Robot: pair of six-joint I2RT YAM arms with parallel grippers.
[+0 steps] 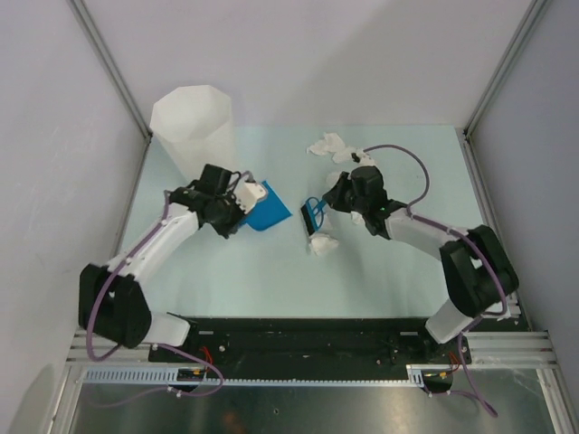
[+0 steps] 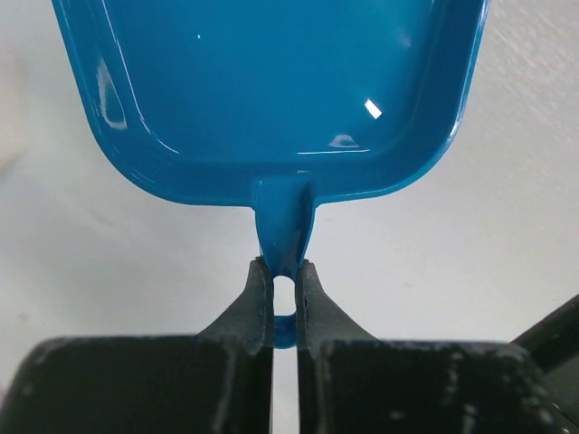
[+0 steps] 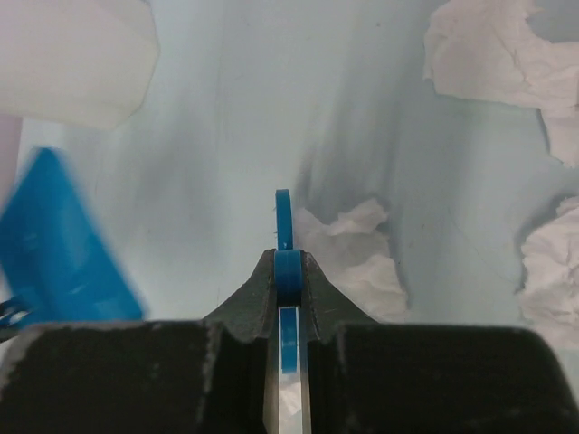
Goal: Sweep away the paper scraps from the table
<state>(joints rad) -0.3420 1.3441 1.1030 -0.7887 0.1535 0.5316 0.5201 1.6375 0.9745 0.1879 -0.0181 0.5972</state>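
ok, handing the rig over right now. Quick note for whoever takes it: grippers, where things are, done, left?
Left gripper: jaws shut on the handle of the blue dustpan, which sits near the white bin.
Right gripper: jaws shut on the blue brush.
Paper scraps: a cluster toward the far edge of the table, and one wad right by the brush.
Done: both tools in hand. The visible part of the pan is empty.
Left: sweep every scrap into the pan.

bin (image 1: 192,127): table (image 1: 271,280) 10 o'clock | dustpan (image 1: 270,215): centre, held by left gripper (image 1: 252,203) | brush (image 1: 312,218): held by right gripper (image 1: 327,205) | paper scraps (image 1: 327,145): 1 o'clock, one wad at brush's 6 o'clock
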